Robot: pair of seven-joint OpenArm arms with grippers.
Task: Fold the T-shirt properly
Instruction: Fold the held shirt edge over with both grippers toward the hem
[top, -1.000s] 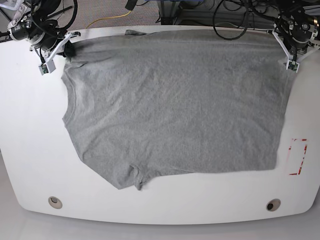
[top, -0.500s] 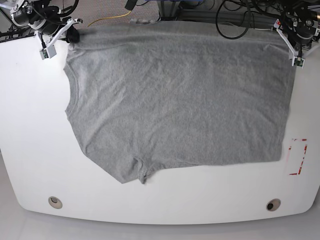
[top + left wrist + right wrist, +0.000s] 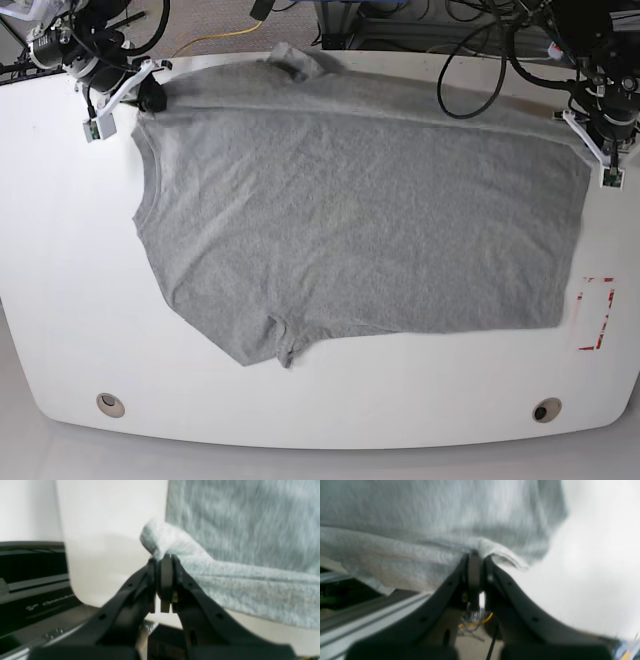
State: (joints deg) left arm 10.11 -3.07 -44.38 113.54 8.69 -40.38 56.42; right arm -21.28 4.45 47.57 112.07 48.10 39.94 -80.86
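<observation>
We have the T-shirt (image 3: 350,210) spread flat on the white table (image 3: 60,300), its long axis running across the table from side to side: the neck end lies toward the right arm, the hem end toward the left arm. The near sleeve (image 3: 262,345) points toward the front edge, and the far sleeve (image 3: 297,58) bunches up at the back edge.

Our right gripper (image 3: 476,556) is pressed together on a fold of grey cloth at the shoulder corner, and the wrist view shows the fabric rising into the jaws with bare table beyond. Our left gripper (image 3: 162,560) is likewise pinching a rolled tuft of the hem corner, with the shirt trailing away to one side and the table's edge just beside it. Both held corners sit on the far long edge, so the whole body of the shirt lies toward the front from the two grippers. We judge that the coming fold turns on carrying that far edge forward over the body, both arms moving together, each equally close to its own corner.

The tabletop is smooth, with two round holes (image 3: 110,404) near the front and a red marking (image 3: 596,313) past the hem. Cables (image 3: 470,50) crowd behind the back edge.
</observation>
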